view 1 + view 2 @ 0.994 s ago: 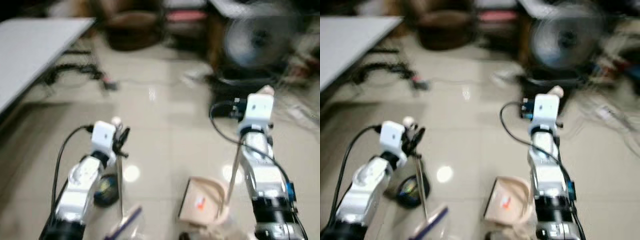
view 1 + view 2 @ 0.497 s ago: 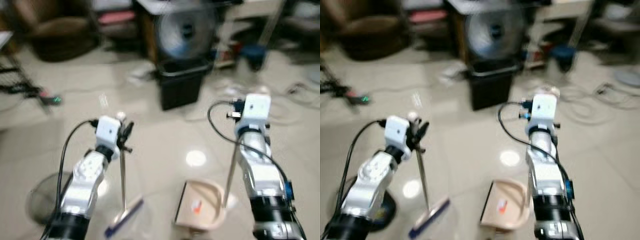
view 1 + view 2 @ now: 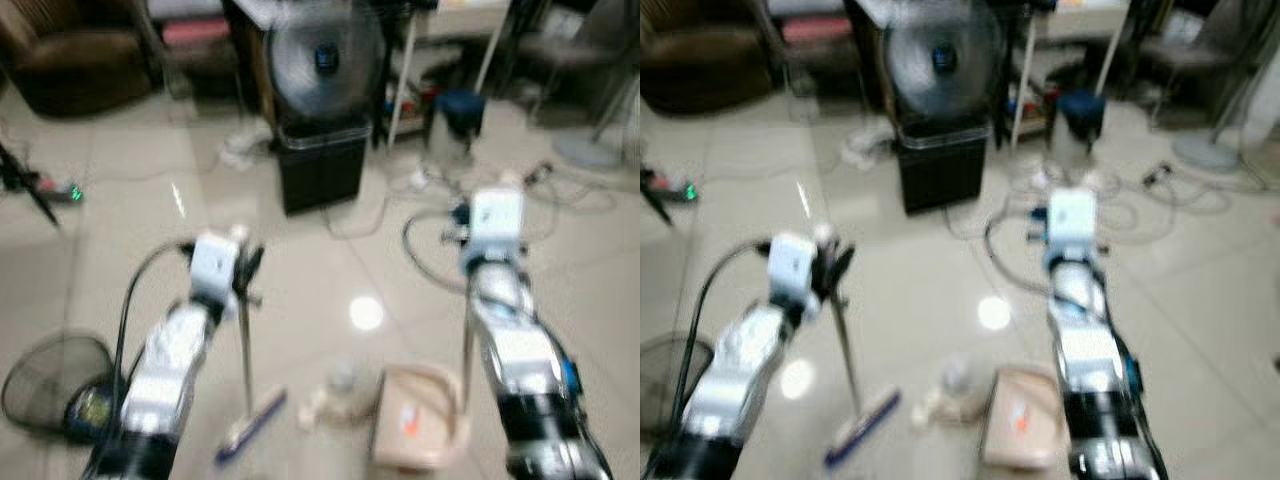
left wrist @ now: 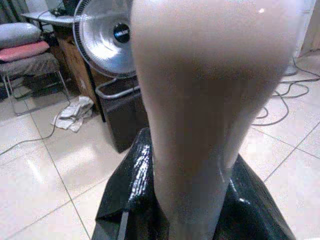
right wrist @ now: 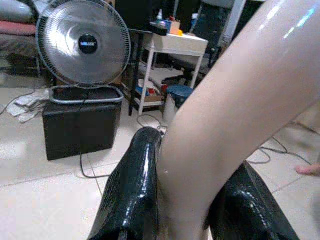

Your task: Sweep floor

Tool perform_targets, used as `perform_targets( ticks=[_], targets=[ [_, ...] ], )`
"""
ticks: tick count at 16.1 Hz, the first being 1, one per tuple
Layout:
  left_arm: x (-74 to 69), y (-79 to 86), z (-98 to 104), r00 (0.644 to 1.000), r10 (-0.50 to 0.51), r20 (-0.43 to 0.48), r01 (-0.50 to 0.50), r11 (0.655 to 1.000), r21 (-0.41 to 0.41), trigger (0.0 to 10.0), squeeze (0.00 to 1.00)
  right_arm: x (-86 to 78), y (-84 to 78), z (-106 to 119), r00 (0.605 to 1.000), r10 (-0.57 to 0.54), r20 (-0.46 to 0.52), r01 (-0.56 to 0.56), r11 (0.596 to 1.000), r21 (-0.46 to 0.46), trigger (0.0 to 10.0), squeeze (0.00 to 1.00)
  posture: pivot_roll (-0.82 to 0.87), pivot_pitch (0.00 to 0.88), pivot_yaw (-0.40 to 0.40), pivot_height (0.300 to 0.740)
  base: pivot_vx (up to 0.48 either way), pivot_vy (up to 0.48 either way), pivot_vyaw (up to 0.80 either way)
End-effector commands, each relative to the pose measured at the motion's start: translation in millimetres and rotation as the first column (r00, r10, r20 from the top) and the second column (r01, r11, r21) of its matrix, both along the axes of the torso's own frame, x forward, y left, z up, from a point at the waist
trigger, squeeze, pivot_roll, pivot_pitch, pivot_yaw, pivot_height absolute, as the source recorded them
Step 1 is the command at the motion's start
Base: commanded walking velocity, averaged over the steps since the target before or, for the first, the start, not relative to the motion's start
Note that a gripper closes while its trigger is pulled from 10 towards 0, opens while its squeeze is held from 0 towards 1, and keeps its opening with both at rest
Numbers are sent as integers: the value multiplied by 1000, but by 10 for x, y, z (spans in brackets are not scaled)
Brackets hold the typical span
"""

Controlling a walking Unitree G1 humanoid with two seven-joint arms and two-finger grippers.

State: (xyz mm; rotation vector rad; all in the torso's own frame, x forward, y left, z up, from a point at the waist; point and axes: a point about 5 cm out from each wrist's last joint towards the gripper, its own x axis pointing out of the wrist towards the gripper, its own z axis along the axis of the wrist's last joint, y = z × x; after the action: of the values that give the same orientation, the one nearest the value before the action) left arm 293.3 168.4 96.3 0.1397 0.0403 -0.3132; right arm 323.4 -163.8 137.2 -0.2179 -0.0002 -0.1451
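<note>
My left gripper (image 3: 243,268) is shut on the thin upright handle of a broom (image 3: 244,350). Its blue-edged head (image 3: 252,428) rests on the tiled floor. The left wrist view has the beige handle end (image 4: 200,100) clamped between the black fingers (image 4: 132,190). My right gripper (image 3: 500,190) is shut on the upright handle of a beige dustpan (image 3: 420,432) that sits on the floor by my right arm. Its handle (image 5: 230,115) also passes between the black fingers (image 5: 134,185). A small pile of pale litter (image 3: 335,395) lies between broom head and dustpan.
A standing fan (image 3: 325,58) sits on a black bin (image 3: 322,172) straight ahead. Cables (image 3: 560,195) trail over the floor at the right, near a white shelf (image 5: 177,47) and a blue bucket (image 3: 455,110). A dark mesh basket (image 3: 50,385) lies at the left.
The whole view has swung to the right: the grey table has gone, fan and bin now stand ahead, and the litter has come into sight. Both grippers keep their hold.
</note>
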Motion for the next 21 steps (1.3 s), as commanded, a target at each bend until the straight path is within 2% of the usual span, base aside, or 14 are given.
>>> perform_targets(
  ticks=[1,6,8,10,15,16,18,21],
  targets=[
    [48,-2,104,999,2,46,-3,1000,15,10000,0,14,-9,93,999,6,37,-6,1000,-3,10000,0,-28,0,36,740,0,-480,0],
    [67,-33,108,999,-5,46,5,1000,6,10000,0,6,-12,79,999,25,35,-25,1000,-6,10000,0,-31,0,38,740,0,-381,0],
    [87,-16,66,1000,13,-7,-13,1000,-8,10000,0,9,2,76,999,34,32,-34,999,-7,10000,0,-30,0,38,740,0,480,0],
    [94,-15,83,1000,17,10,-17,1000,1,10000,0,12,1,76,999,34,32,-34,999,-5,10000,0,-30,0,39,740,0,480,0],
    [146,37,154,994,88,62,-89,996,6,10000,0,9,-24,62,999,30,33,-29,999,-16,10000,0,-30,0,38,740,0,0,0],
    [153,35,185,991,99,94,-101,995,16,10000,0,11,-61,50,999,29,19,-27,998,-63,10000,0,-32,0,38,740,0,0,0],
    [154,30,189,990,99,97,-100,995,11,10000,0,11,-71,43,999,36,12,-35,996,-80,10000,0,-32,0,38,740,0,0,0],
    [153,10,189,991,90,101,-90,996,-2,10000,0,-2,-117,9,999,37,-7,-37,995,-96,10000,0,-35,0,38,740,202,0,681]
  ],
)
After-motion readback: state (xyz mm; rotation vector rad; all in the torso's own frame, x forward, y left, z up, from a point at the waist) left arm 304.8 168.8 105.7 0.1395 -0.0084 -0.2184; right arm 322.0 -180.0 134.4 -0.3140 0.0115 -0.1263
